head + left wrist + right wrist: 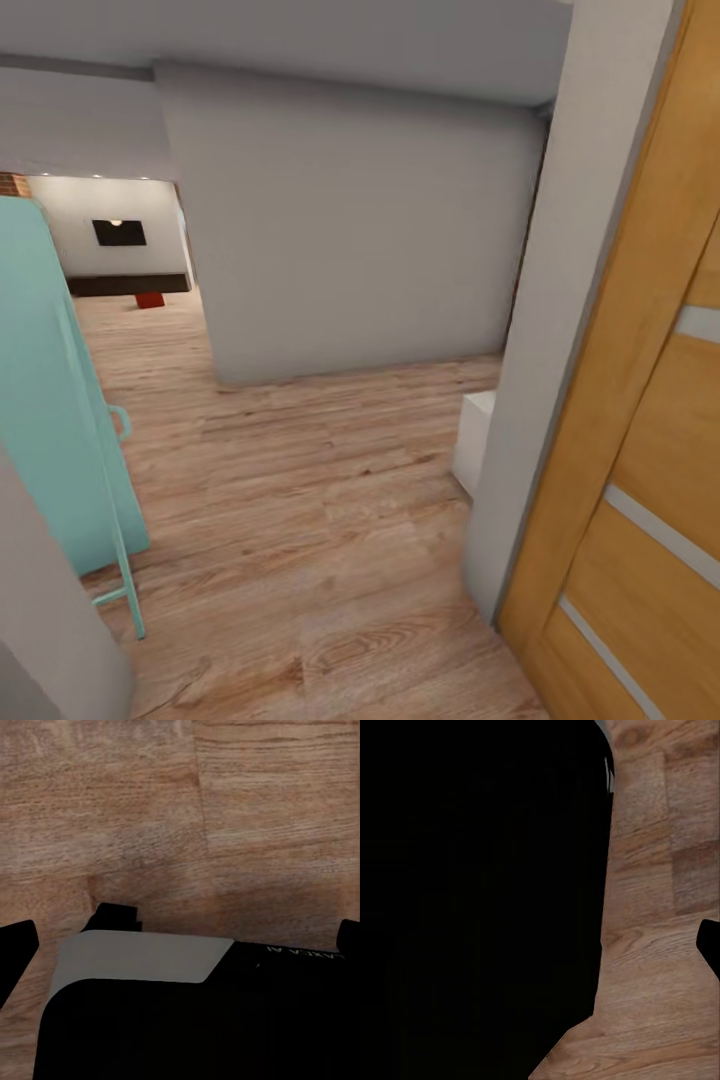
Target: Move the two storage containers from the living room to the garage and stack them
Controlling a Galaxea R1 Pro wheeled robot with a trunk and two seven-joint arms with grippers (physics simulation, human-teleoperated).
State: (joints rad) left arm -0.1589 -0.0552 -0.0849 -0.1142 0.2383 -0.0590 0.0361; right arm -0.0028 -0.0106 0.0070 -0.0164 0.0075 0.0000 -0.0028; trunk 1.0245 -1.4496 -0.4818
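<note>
One red container point(150, 299) sits far off on the wood floor point(300, 520); I cannot tell either claw's state; the label is too blurred to read.

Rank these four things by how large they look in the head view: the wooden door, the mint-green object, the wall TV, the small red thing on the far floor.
1. Wooden door, largest, though it is nearest the camera.
2. Mint-green object, also near.
3. Wall TV.
4. Red thing, smallest; it is far off, so its true size is unsure.
</note>
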